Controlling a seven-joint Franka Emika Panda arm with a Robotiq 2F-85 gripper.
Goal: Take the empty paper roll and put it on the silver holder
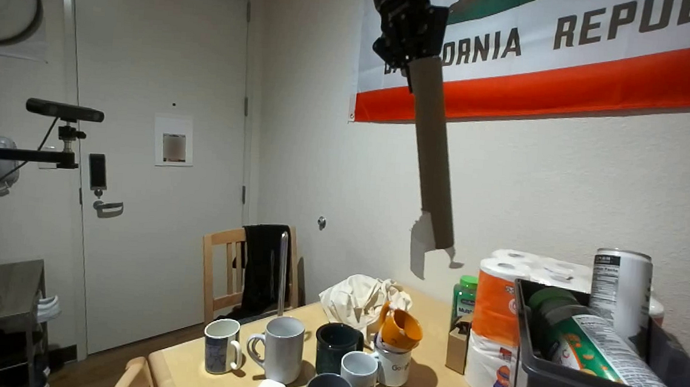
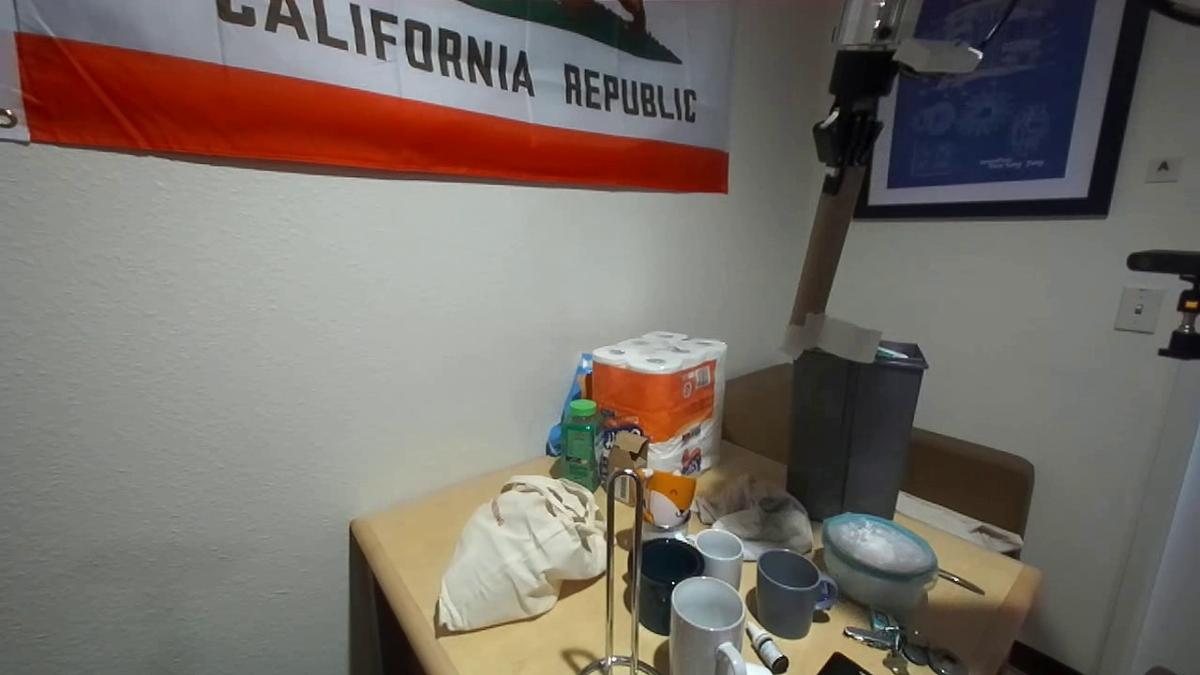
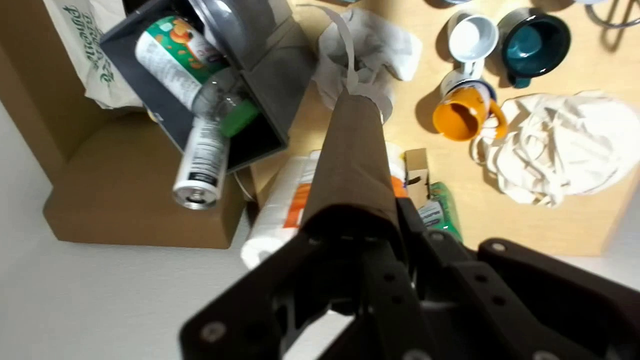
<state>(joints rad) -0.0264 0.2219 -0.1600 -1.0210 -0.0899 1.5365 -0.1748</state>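
The black two-fingered end effector (image 1: 413, 65) grasps the upper end of a long, hollow brown cardboard tube (image 1: 434, 157), which hangs tilted in the air with pale, torn paper (image 2: 837, 339) at its lower end. In an exterior view, the tube is toward the far right, while the slim upright silver wire holder (image 2: 610, 572) stands on the near part of the light wooden desk (image 2: 417, 539), near a glossy dark green mug (image 2: 653, 595) and a tall white mug (image 2: 701, 637).

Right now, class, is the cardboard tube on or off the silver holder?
Off: in both exterior views the cardboard tube hangs from the gripper, well clear of the silver holder.
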